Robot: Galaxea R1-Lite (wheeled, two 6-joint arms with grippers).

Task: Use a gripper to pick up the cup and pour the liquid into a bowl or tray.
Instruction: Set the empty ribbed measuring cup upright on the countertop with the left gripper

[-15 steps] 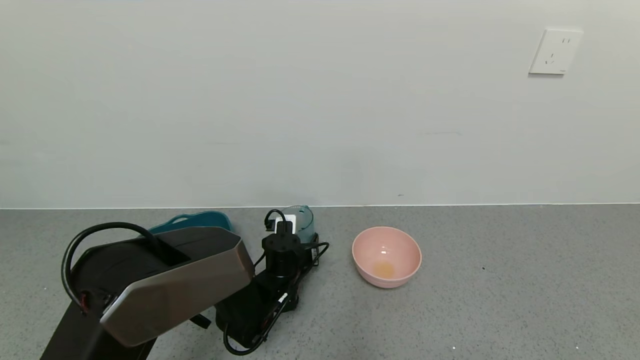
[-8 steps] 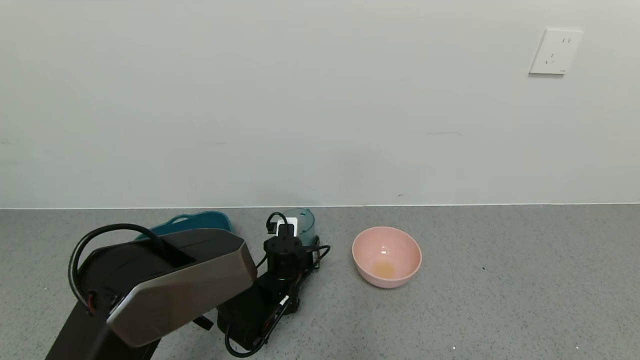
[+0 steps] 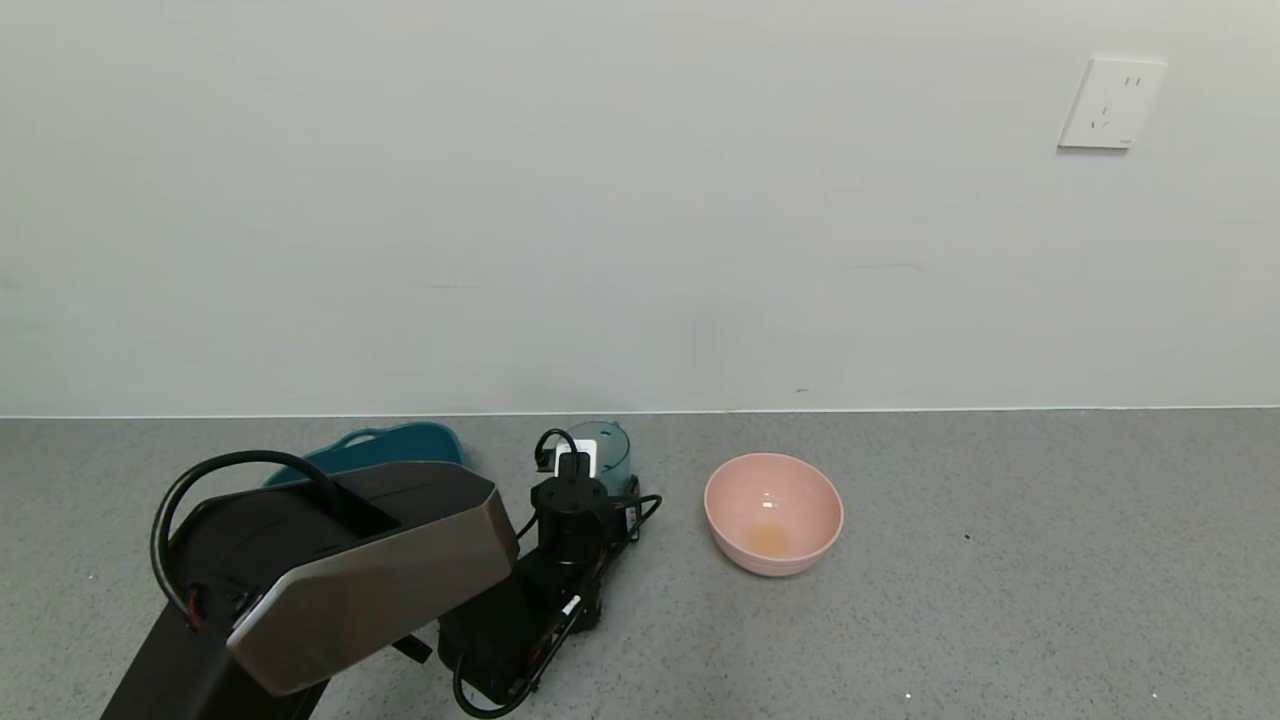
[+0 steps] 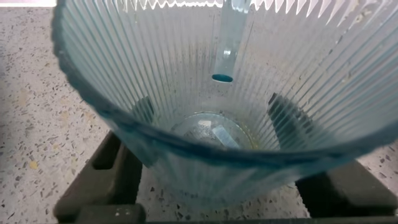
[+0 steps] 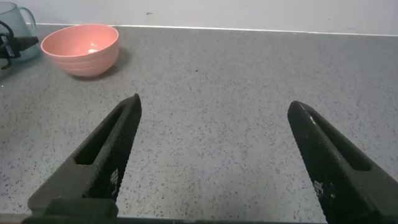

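My left gripper [image 3: 590, 470] is open around the ribbed blue-green cup [image 3: 610, 450], upright and low over the grey table, just right of the dark teal tub [image 3: 400, 441]. In the left wrist view the cup [image 4: 205, 155] fills the picture, and my fingers [image 4: 286, 115] show through its wall on both sides. The cup looks empty apart from a faint yellowish trace at its bottom. The left arm hides most of the tub and its inside. My right gripper [image 5: 214, 137] is open and empty over bare table, out of the head view.
A round pink bowl [image 3: 773, 512] stands to the right of the cup with a small orange puddle [image 3: 768, 540] in it. It also shows in the right wrist view [image 5: 79, 46]. The wall runs close behind the table, with a socket [image 3: 1110, 103].
My left gripper has sunk a little towards the table with the cup still in it. The pink bowl and the tub have not moved.
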